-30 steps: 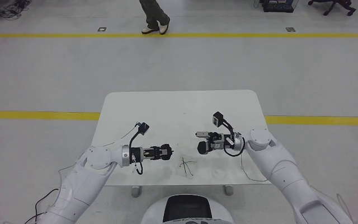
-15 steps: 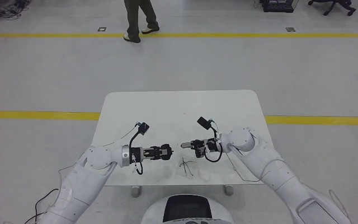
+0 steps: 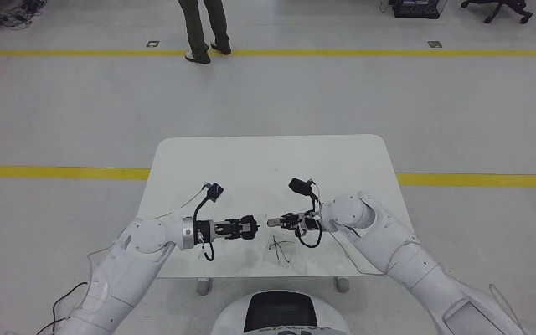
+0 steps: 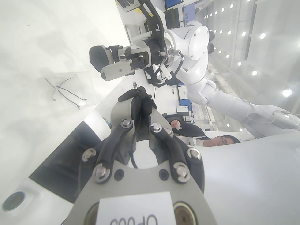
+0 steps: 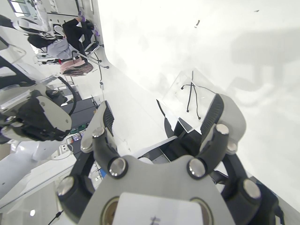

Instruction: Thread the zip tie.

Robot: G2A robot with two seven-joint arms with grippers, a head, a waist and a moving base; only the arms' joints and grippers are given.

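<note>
My left gripper (image 4: 137, 95) is shut on a thin black zip tie (image 4: 135, 85). Its small head pokes out past the fingertips and its strap runs back between the fingers. In the top view the left gripper (image 3: 251, 226) hovers over the table, pointing right. My right gripper (image 3: 275, 221) faces it tip to tip, a small gap apart. The right gripper (image 5: 159, 115) is open with nothing between its fingers. The left wrist view shows the right gripper (image 4: 106, 65) just beyond the tie's head.
A clear flat tray (image 3: 281, 249) with a few loose black zip ties (image 5: 192, 95) lies on the white table (image 3: 251, 159) near the front edge, just below both grippers. The ties (image 4: 63, 91) lie crossed over one another.
My right arm has swung left across the table, bringing its open gripper close to the left gripper's tip. The left arm has stayed put with the tie.
</note>
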